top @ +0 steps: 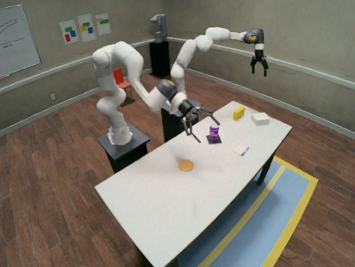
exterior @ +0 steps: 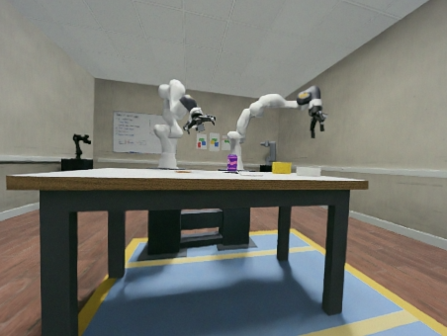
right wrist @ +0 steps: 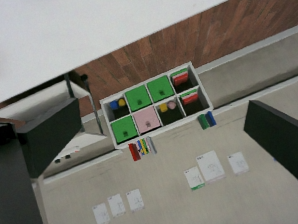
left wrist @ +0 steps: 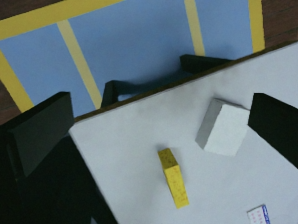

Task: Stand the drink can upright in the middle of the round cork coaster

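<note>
"Seeing any containers?"
"Seeing a cubby shelf (right wrist: 108,122), holding three green boxes (right wrist: 137,98), one pink box (right wrist: 146,119), and small balls (right wrist: 171,105) in two cubbies."
"And the can (top: 214,133) (exterior: 232,162)?"
"Purple with pink markings, upright on the dark square coaster (top: 219,141), well apart from the round cork coaster (top: 186,166) (exterior: 183,172)."
"Claws?"
"Fully open, left claw (top: 259,74) (exterior: 317,133) (left wrist: 162,110) and right claw (top: 210,133) (exterior: 200,126) (right wrist: 162,114) alike, gripping nothing."
"Surroundings?"
"White table (top: 157,204) (exterior: 188,184) (left wrist: 130,145) (right wrist: 90,35), brown plank floor (top: 47,173) (exterior: 396,257) (right wrist: 150,50), grey walls (top: 306,31) (exterior: 386,99) (right wrist: 165,200)."
</note>
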